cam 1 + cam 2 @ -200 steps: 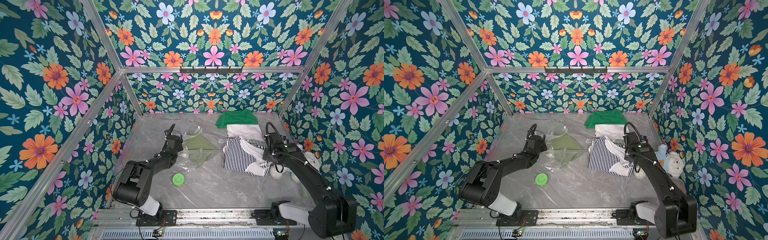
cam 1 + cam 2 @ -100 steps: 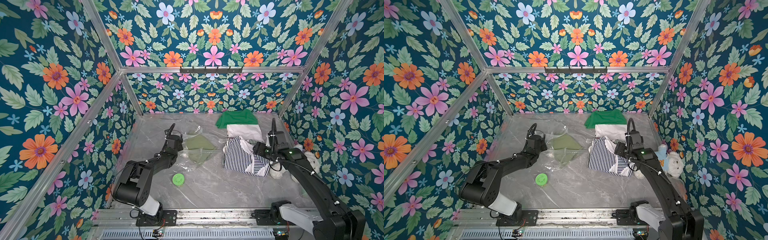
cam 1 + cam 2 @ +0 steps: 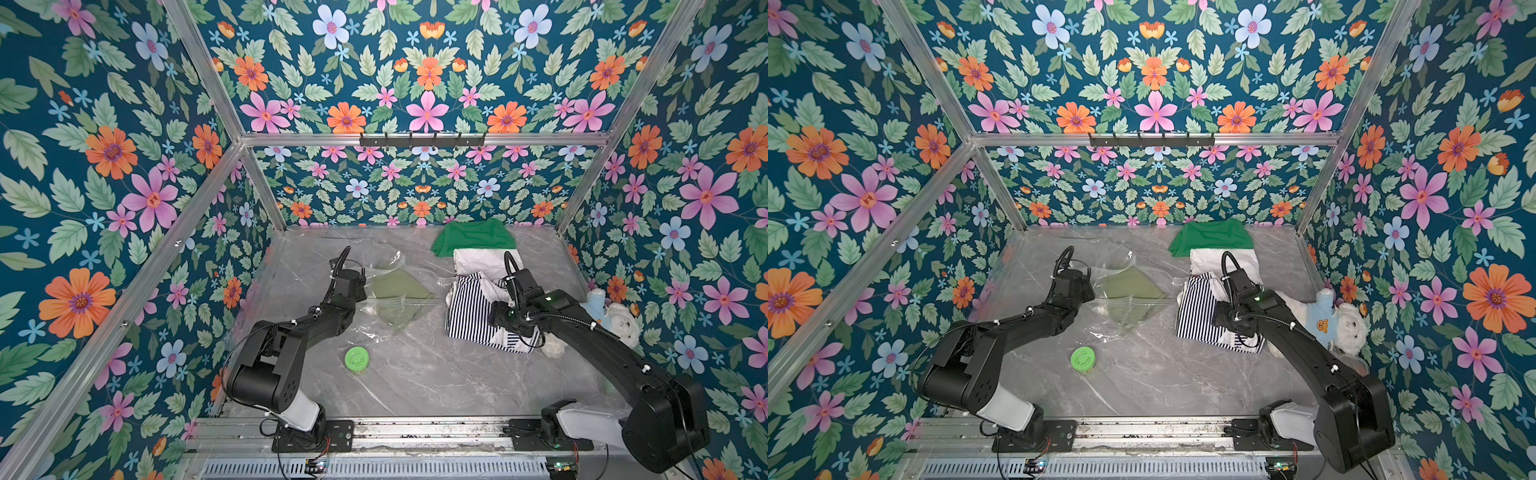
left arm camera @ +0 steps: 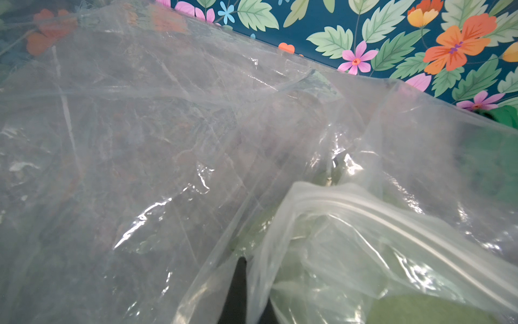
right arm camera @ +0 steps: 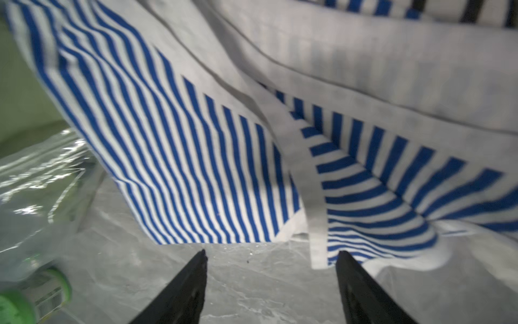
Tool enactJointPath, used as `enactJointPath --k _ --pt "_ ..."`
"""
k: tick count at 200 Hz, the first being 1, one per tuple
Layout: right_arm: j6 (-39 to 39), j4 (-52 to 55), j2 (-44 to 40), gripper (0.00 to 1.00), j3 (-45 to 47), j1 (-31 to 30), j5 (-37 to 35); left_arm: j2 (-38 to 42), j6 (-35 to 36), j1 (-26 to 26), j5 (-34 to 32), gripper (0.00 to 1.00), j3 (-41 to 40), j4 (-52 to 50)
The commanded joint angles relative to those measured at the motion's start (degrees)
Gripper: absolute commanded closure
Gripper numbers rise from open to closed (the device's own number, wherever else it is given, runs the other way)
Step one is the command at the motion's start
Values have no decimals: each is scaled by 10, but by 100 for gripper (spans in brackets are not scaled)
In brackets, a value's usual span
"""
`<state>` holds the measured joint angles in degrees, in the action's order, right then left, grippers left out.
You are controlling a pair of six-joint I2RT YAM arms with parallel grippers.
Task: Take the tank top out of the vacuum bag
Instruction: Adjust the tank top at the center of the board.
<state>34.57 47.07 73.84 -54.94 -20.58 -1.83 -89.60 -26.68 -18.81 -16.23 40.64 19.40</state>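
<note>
While the left tool (image 4: 240,269) pinches shut on the vacuum bag (image 3: 388,266), likely anchoring its mouth left of the worktop's (image 3: 415,374) middle with an olive garment (image 3: 399,286) inside, the right tool (image 5: 270,254) hangs wide open and empty over the striped garment (image 3: 469,307) near the right edge.

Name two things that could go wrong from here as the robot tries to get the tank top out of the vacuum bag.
1. The left gripper pinches only thin, glossy film of the vacuum bag; it may slip free under a pull.
2. The right gripper stands open right at the striped garment, which lies uncovered, and could grab it rather than the olive garment inside the bag.
</note>
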Motion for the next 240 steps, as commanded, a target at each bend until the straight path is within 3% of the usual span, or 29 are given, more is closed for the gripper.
enactJointPath --k 1,32,54,71,86,104,120,156,196,221,240 --pt "-8 92 49 24 -24 -1 -89 -6 -4 0 0 100 1 19" --pt "-25 111 114 36 -68 -2 -131 -3 -5 0 1 100 -1 20" --pt "-34 158 156 46 -96 -1 -201 5 2 1 -10 100 -4 12" --pt "-30 187 151 60 -104 0 -254 8 4 0 -15 100 -7 10" --pt "-37 185 125 64 -104 14 -259 7 3 0 -16 100 -7 11" --pt "-56 174 101 63 -103 46 -258 1 2 1 -12 100 -5 13" --pt "-74 177 95 51 -113 74 -278 -2 2 1 -11 100 -2 14" --pt "-108 162 82 38 -145 116 -298 0 3 0 -12 100 -3 13" --pt "-135 40 -4 33 -115 85 -116 3 3 1 -15 100 -5 12" --pt "-89 -60 -10 32 -69 54 31 -1 2 1 -12 100 0 12" --pt "-50 -124 19 33 -42 50 86 -2 1 0 -9 100 2 10"
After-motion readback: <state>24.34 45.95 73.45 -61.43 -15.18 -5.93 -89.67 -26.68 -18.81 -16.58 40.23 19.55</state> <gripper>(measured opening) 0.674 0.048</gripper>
